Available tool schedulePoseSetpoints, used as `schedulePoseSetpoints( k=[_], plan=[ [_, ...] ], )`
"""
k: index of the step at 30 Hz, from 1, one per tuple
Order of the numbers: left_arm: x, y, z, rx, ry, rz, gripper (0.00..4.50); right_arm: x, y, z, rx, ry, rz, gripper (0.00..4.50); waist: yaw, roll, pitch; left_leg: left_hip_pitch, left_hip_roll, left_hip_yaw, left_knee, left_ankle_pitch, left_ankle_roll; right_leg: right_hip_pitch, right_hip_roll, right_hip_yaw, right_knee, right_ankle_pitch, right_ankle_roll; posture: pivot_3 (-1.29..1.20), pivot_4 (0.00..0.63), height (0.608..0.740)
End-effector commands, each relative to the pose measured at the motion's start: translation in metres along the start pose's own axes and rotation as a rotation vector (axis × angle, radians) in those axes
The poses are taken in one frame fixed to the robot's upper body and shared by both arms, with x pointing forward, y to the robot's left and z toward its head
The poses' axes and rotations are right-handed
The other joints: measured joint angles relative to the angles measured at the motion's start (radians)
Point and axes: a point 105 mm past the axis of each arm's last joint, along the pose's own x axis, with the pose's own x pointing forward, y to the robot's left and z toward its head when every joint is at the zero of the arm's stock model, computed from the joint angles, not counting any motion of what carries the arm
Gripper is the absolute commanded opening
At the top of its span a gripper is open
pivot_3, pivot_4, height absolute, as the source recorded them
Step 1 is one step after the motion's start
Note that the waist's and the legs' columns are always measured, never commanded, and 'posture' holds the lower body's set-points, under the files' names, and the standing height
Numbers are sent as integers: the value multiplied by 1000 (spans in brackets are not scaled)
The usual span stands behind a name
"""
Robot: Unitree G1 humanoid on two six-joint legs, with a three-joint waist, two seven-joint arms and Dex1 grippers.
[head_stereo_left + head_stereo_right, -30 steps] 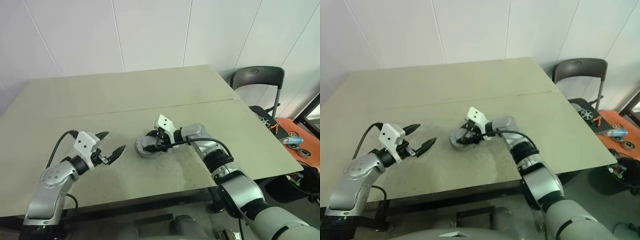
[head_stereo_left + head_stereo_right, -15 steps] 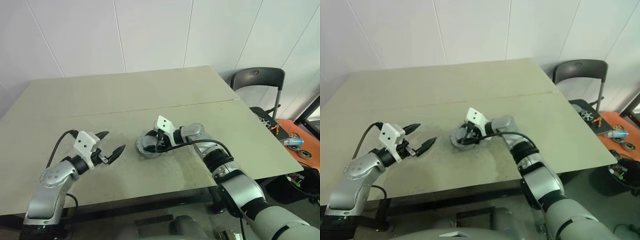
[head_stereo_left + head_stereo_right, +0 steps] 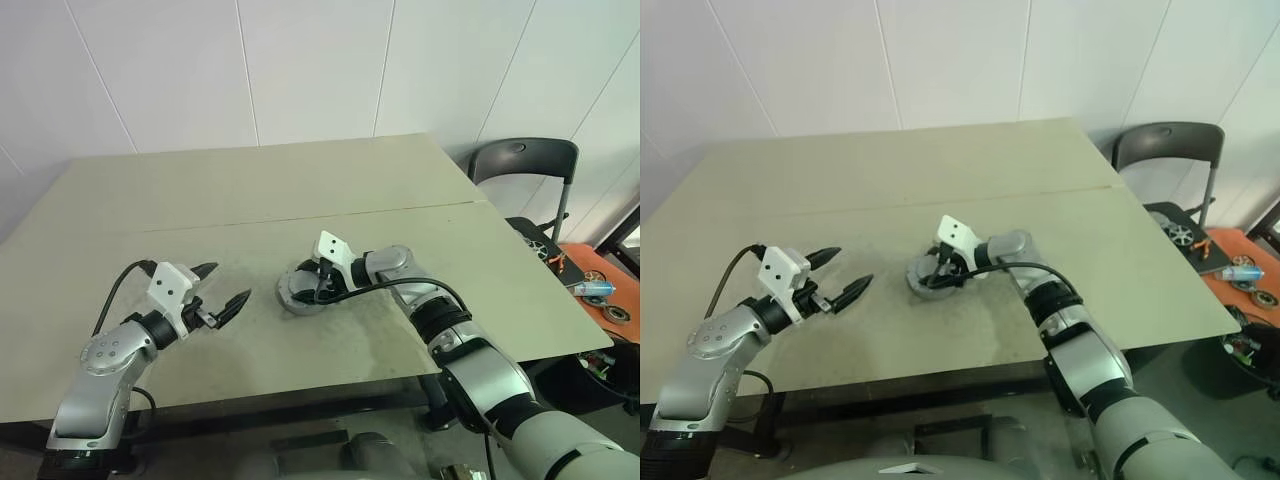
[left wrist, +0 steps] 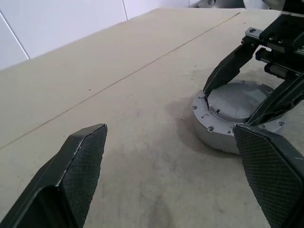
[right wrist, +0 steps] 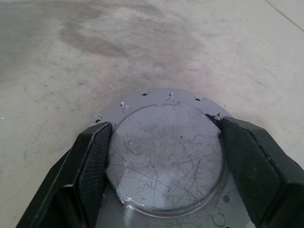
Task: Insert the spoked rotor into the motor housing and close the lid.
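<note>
Left gripper [image 3: 222, 289] hovers near the table's [image 3: 300, 190] front edge, fingers spread wide, holding nothing. Just beyond and to its right, the lid [image 5: 166, 156] sits silver face up on the motor housing [image 4: 213, 135] mid-table. Right gripper [image 5: 164, 142] clamps the lid's raised centre, one finger each side.

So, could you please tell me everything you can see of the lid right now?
The lid is a flat round disc of scratched silver metal with a raised central face and a lower rim dotted with small holes. It lies level on top of the squat grey motor housing, silver face up, near the middle of the table. The right gripper straddles it, one black finger against each side of the raised face.
</note>
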Motion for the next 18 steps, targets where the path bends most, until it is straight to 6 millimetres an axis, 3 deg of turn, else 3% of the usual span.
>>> schedulePoseSetpoints(
  k=[1,14,18],
  plan=[
    [1,2,13,40,-38,6,4500,-4,-8,-23,6,112,-63,3286,0,0,0,1,0,0,0,0,0,1,0,0,0,0,0,0,0,740],
    [4,1,13,41,-40,1,4500,-3,-9,-24,1,116,-66,3286,0,0,0,9,0,0,-1,0,0,7,0,0,0,0,-1,0,0,740],
    [15,4,12,40,-58,39,4500,-2,-7,-22,5,109,-55,3286,1,0,0,9,0,0,0,0,0,7,0,0,0,0,-1,0,0,740]
  ],
)
